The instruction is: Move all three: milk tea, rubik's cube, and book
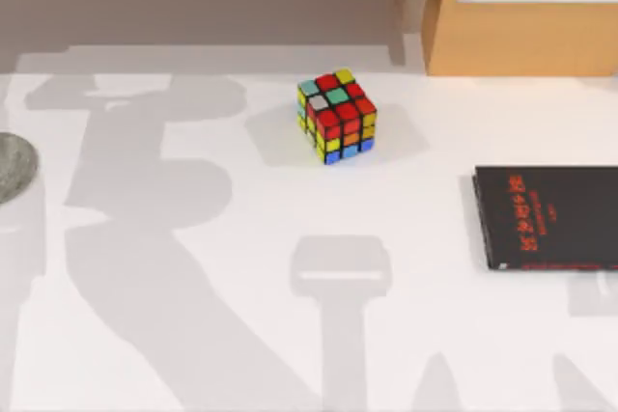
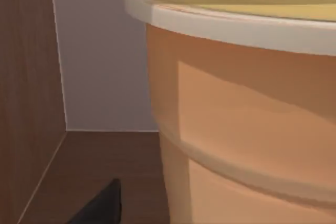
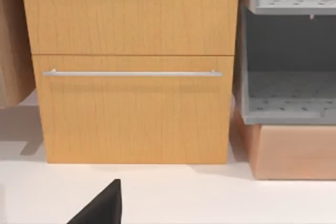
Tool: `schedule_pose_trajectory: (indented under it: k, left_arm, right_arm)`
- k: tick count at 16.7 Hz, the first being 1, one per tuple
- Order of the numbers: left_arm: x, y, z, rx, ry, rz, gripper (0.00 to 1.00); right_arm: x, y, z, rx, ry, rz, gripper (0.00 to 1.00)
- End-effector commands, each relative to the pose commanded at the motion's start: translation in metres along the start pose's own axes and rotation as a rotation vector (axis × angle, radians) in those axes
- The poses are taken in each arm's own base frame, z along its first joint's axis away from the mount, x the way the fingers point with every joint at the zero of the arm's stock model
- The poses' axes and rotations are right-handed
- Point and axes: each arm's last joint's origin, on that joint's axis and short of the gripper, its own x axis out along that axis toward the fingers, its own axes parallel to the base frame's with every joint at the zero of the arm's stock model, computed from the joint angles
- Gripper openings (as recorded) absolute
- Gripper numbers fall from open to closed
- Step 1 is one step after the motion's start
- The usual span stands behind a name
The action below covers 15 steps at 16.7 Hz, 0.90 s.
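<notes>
The rubik's cube (image 1: 336,115) stands on the white table, a little behind its middle, with nothing touching it. The milk tea (image 2: 247,119) is a tan-orange cup with a cream rim. It looms very close in the left wrist view, standing on a brown wooden shelf floor (image 2: 105,166). A dark tip of my left gripper (image 2: 102,209) shows just beside the cup's base. A dark tip of my right gripper (image 3: 102,205) hangs over the white table, facing a wooden drawer front. The book is at the table's right edge.
A thin black book with red lettering (image 1: 550,216) lies at the table's right edge. A flat grey disc (image 1: 12,166) sits at the left edge. A wooden drawer cabinet (image 3: 131,66) with a metal handle stands at the back right, with grey shelves (image 3: 289,93) beside it.
</notes>
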Motion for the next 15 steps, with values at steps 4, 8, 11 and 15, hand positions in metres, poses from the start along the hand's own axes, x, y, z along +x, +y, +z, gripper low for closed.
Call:
schedule_pose_trajectory:
  k: [4, 8, 11, 15]
  left_arm:
    - [0.021, -0.002, 0.000, 0.000, 0.000, 0.000, 1.00]
    - [0.022, -0.002, 0.000, 0.000, 0.001, 0.000, 1.00]
    - [0.022, -0.002, 0.000, 0.000, 0.001, 0.000, 0.77]
    - [0.022, -0.002, 0.000, 0.000, 0.001, 0.000, 0.47]
  right_arm:
    - [0.000, 0.000, 0.000, 0.000, 0.000, 0.000, 1.00]
    - [0.000, 0.000, 0.000, 0.000, 0.000, 0.000, 1.00]
    - [0.000, 0.000, 0.000, 0.000, 0.000, 0.000, 1.00]
    - [0.000, 0.000, 0.000, 0.000, 0.000, 0.000, 1.00]
